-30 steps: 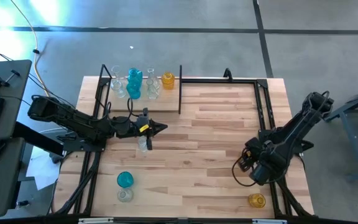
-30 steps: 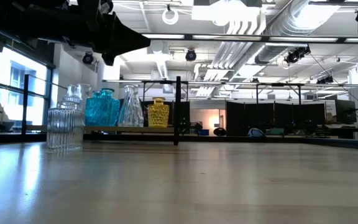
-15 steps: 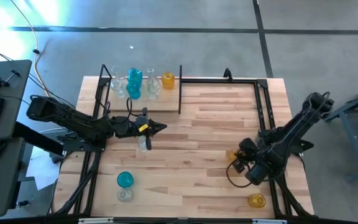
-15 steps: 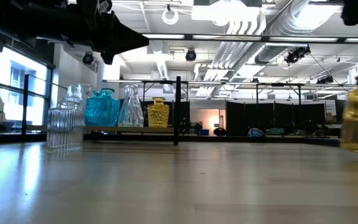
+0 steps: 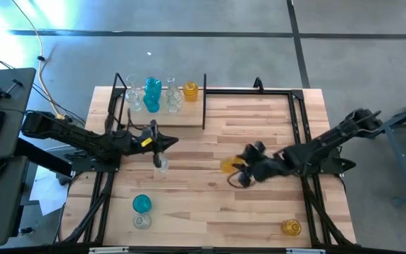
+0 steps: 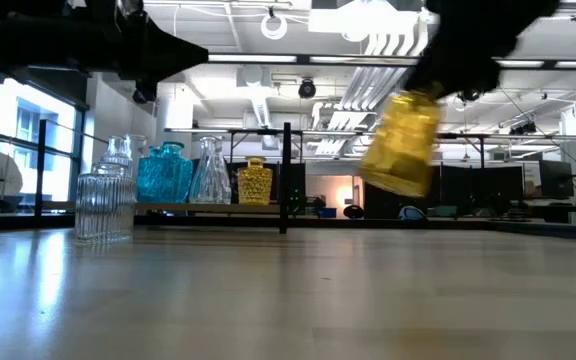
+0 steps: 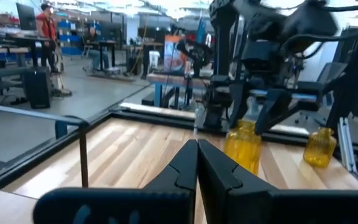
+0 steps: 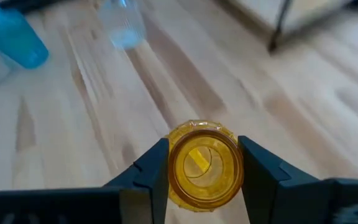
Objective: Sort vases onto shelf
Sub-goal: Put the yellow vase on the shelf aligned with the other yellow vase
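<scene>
Grey concrete floor, exposed ceiling ducts, bright windows

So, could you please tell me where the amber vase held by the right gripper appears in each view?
High view: amber vase right of table centre.
Low view: upper right of centre, tilted, off the table.
Left wrist view: centre right.
Right wrist view: bottom centre, between the jaws.
Shared landmark: the shelf, partly seen at the lower left of the left wrist view.

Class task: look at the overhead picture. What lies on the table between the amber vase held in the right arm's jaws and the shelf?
Only bare tabletop lies between the amber vase and the shelf, as the high view shows.
</scene>
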